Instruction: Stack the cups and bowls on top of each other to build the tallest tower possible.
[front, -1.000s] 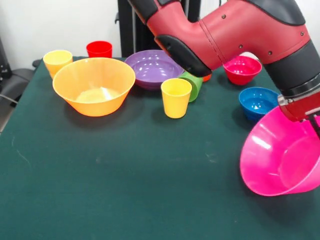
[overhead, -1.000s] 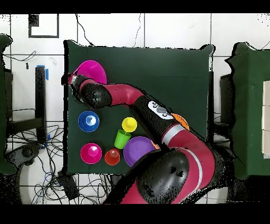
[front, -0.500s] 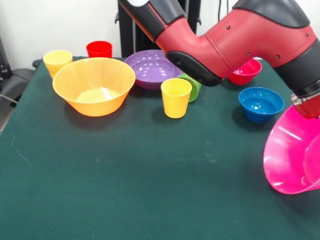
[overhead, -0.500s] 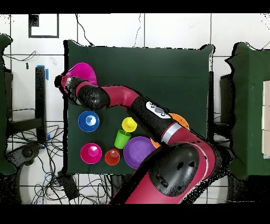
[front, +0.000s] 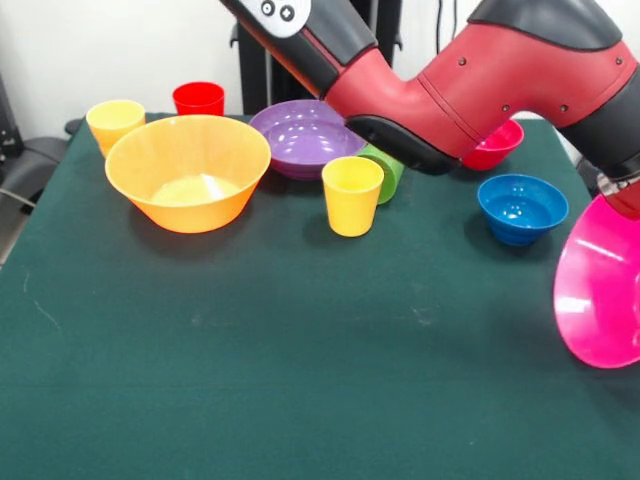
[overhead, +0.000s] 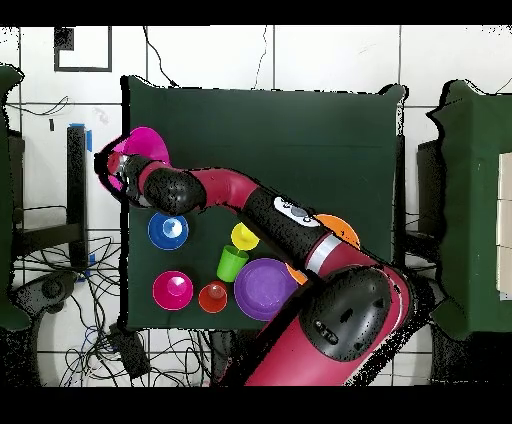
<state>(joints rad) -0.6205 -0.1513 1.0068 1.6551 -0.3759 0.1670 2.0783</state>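
At table's edge — glossy round pink bowl (front: 603, 288) (tilted) on claw (overhead: 122, 172)

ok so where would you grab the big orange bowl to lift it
Judging by its pose, take the orange bowl by its rim, coming straight down from above: it sits upright, mouth open, and its flared wall looks too wide to span. The near rim is clearest; a yellow cup and a red cup stand behind it.

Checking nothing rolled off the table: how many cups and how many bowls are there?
Glossy plastic cups: 5 (yellow cup, second yellow cup, red cup, green cup, orange cup)
Glossy plastic bowls: 5 (orange bowl, purple bowl, crimson bowl, blue bowl, hot pink bowl)
Total: 10
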